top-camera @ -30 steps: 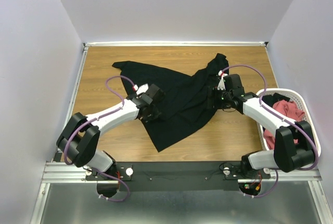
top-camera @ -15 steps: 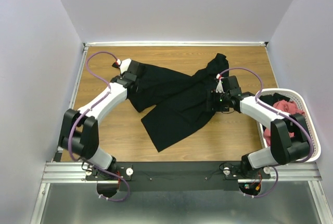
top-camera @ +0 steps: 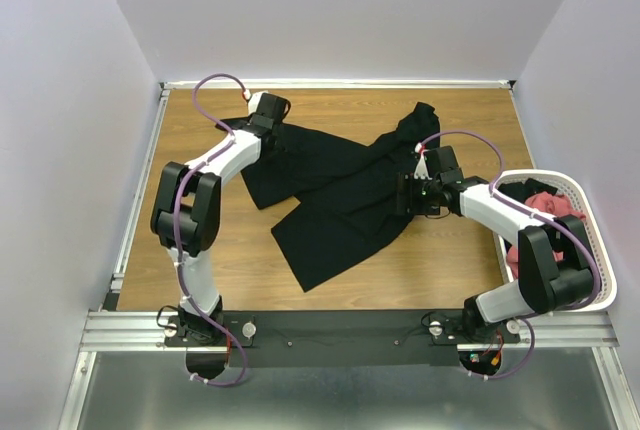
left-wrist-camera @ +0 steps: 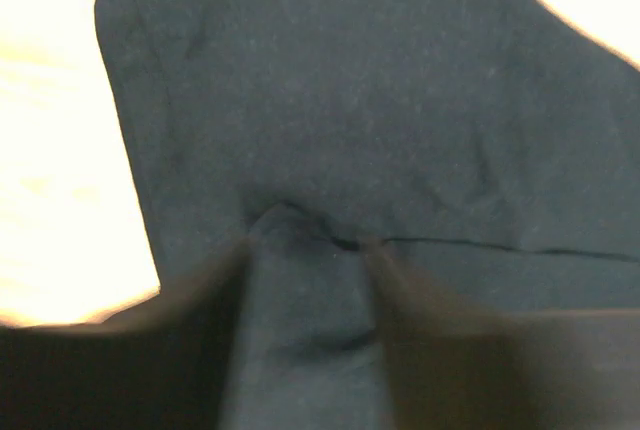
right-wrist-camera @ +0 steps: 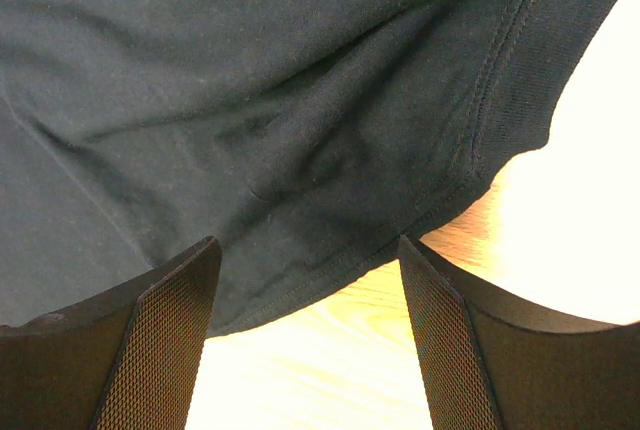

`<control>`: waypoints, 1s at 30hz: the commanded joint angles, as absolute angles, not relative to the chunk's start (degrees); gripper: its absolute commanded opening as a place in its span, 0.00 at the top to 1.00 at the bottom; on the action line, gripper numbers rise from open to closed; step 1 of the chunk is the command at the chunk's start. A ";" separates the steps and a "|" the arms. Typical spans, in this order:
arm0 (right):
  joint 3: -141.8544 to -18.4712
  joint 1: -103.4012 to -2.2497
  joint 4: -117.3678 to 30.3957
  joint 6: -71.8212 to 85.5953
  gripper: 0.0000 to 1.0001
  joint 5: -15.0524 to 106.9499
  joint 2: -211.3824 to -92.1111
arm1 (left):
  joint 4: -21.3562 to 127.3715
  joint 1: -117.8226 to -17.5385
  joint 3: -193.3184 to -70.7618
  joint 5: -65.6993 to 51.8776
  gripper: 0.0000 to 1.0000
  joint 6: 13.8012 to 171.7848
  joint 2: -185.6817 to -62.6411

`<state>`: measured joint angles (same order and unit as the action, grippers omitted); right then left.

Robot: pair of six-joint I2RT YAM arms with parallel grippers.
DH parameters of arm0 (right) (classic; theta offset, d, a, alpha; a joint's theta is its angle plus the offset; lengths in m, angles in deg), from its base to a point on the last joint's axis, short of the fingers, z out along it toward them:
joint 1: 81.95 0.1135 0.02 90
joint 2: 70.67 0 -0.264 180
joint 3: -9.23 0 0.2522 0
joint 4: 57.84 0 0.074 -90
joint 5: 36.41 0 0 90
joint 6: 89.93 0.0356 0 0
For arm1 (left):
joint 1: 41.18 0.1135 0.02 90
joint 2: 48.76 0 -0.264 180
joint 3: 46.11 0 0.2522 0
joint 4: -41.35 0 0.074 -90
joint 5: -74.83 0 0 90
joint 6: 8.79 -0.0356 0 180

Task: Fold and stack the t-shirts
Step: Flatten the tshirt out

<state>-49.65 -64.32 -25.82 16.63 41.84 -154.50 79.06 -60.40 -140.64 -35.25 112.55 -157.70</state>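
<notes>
A large black t-shirt (top-camera: pixel 340 190) lies crumpled across the middle of the wooden table (top-camera: pixel 230 260). My left gripper (top-camera: pixel 268 110) is at the shirt's far left corner. In the left wrist view its blurred fingers (left-wrist-camera: pixel 420 340) stand apart over a raised fold of the black cloth (left-wrist-camera: pixel 380 100), so my left gripper (left-wrist-camera: pixel 305 240) is open. My right gripper (top-camera: pixel 405 193) hovers open at the shirt's right side. In the right wrist view my right gripper (right-wrist-camera: pixel 305 242) has the stitched hem of the black shirt (right-wrist-camera: pixel 250 70) and bare wood between its pads. Salmon-red t-shirts (top-camera: pixel 545 212) lie in the basket.
A white mesh basket (top-camera: pixel 597 250) stands at the table's right edge beside the right arm, with dark cloth in it as well. Grey walls close in the table on three sides. Bare wood shows along the left and the near edge.
My left arm swung from the shirt's middle to its far left corner, carrying cloth over, and its jaws have opened. The right arm has hardly moved.
</notes>
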 commanded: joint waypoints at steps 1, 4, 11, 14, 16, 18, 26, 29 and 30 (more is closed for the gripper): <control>-49.70 -64.02 -24.75 16.86 0.21 40.58 -153.90 | 76.39 -58.85 -138.55 -33.81 0.19 112.23 -154.94; -50.32 -64.02 -24.75 16.86 0.21 40.06 -154.16 | 74.63 -57.62 -135.55 -31.26 0.14 113.20 -153.18; -51.11 -63.93 -24.75 16.86 0.21 39.44 -156.36 | 73.30 -57.35 -133.87 -27.04 0.18 114.61 -154.66; -50.85 -63.93 -24.75 16.77 0.21 39.44 -156.18 | 73.66 -57.27 -134.49 -26.86 0.20 115.40 -156.15; -50.76 -63.93 -24.75 16.77 0.21 39.62 -156.01 | 73.57 -57.18 -134.75 -26.77 0.20 116.28 -156.86; -50.85 -63.93 -24.75 16.77 0.21 39.70 -156.09 | 73.74 -57.09 -135.28 -26.77 0.22 116.98 -157.82; -50.67 -63.85 -24.75 16.60 0.21 39.44 -156.54 | 73.57 -56.83 -135.37 -25.37 0.43 119.18 -159.94; -50.67 -63.85 -24.74 16.68 0.21 39.44 -156.54 | 73.22 -56.91 -134.67 -25.45 0.62 119.36 -158.89; -50.67 -63.85 -24.75 16.68 0.21 39.53 -156.54 | 73.13 -56.91 -134.58 -25.54 0.68 119.36 -158.71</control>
